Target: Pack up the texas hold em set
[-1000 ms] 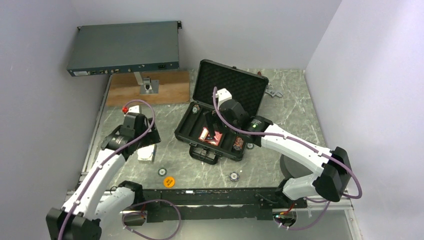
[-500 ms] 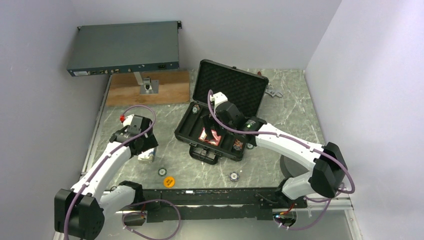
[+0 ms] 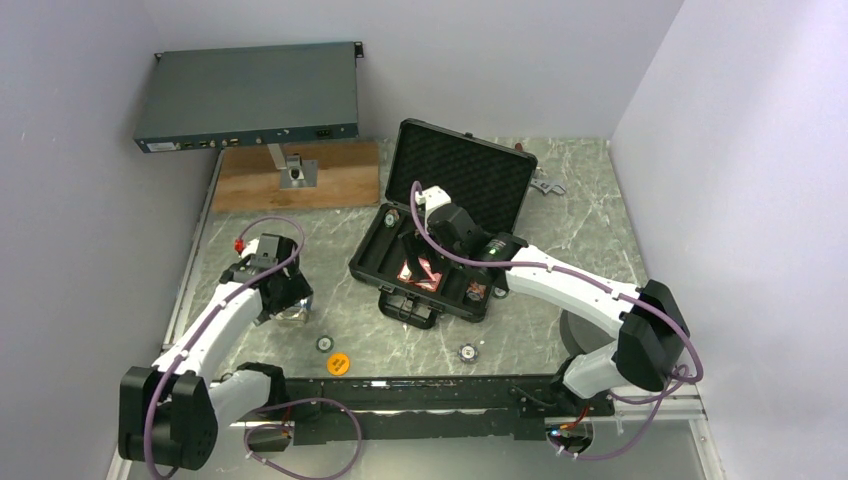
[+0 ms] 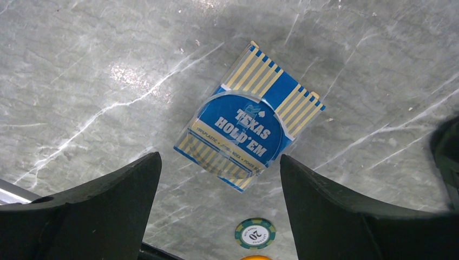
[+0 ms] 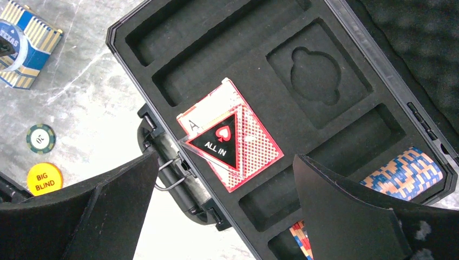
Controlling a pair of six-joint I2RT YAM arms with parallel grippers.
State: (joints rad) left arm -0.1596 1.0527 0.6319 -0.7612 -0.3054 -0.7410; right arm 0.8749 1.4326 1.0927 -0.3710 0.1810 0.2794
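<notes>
At mid-table the black case [image 3: 462, 172] lies open, lid upright on the far side, handle facing near, its long axis running from far left to near right. Over its tray the right gripper [image 5: 226, 157] hangs wide open and empty. The red deck [image 5: 230, 141] lies flat in a slot between the fingers, skewed to them. Left of the case, the left gripper [image 4: 219, 162] is starting to close, gripping nothing. Between its fingers the blue deck [image 4: 249, 138] lies diagonally, untouched, with a green chip [image 4: 255, 233] beside it.
</notes>
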